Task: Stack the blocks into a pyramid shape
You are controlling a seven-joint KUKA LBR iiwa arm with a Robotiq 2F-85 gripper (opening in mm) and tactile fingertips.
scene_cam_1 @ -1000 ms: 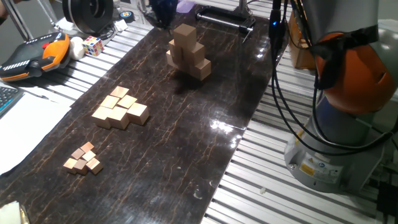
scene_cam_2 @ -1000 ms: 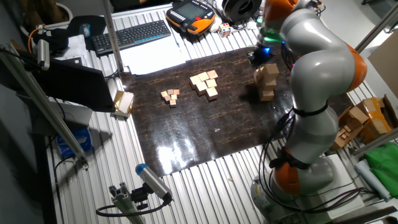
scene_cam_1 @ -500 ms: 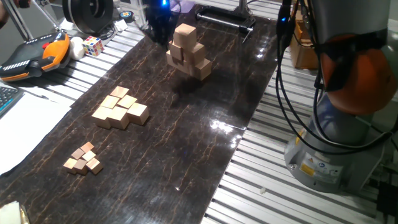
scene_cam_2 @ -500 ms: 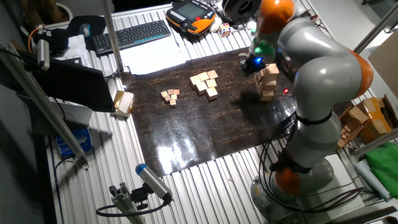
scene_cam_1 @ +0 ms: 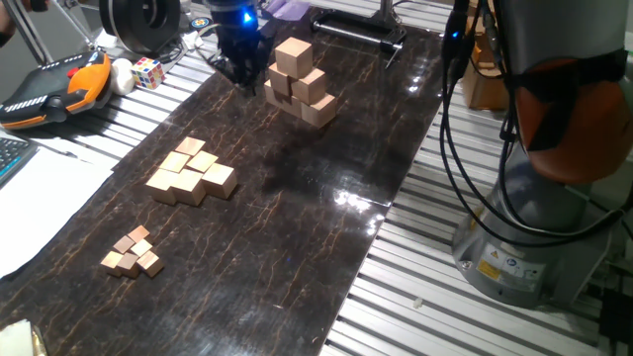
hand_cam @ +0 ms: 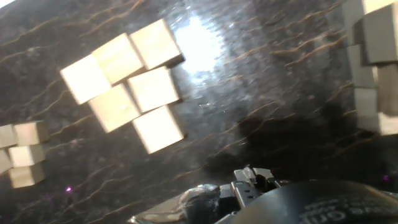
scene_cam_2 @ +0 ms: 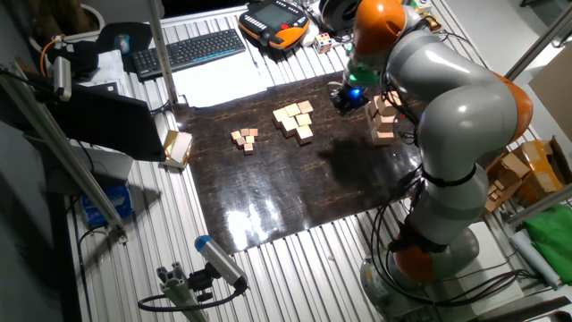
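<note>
The large tan blocks stand as a stepped pyramid stack (scene_cam_1: 300, 87) at the far end of the dark mat, one cube on top; the stack also shows in the other fixed view (scene_cam_2: 384, 118) and at the right edge of the hand view (hand_cam: 371, 68). My gripper (scene_cam_1: 240, 61) hovers just left of the stack, apart from it and holding no block, and it also shows in the other fixed view (scene_cam_2: 347, 97). Its fingers are dark and blurred, so I cannot tell how the jaws stand.
A cluster of medium tan cubes (scene_cam_1: 191, 173) lies mid-mat and shows in the hand view (hand_cam: 127, 81). Tiny tan cubes (scene_cam_1: 133, 251) lie nearer. A Rubik's cube (scene_cam_1: 148, 71), an orange pendant (scene_cam_1: 54, 87) and a keyboard (scene_cam_2: 188, 49) sit off the mat. The robot base (scene_cam_1: 534, 227) stands at the right.
My gripper has moved away from above the stack, going left and toward the middle of the mat. The stack has stayed as it was.
</note>
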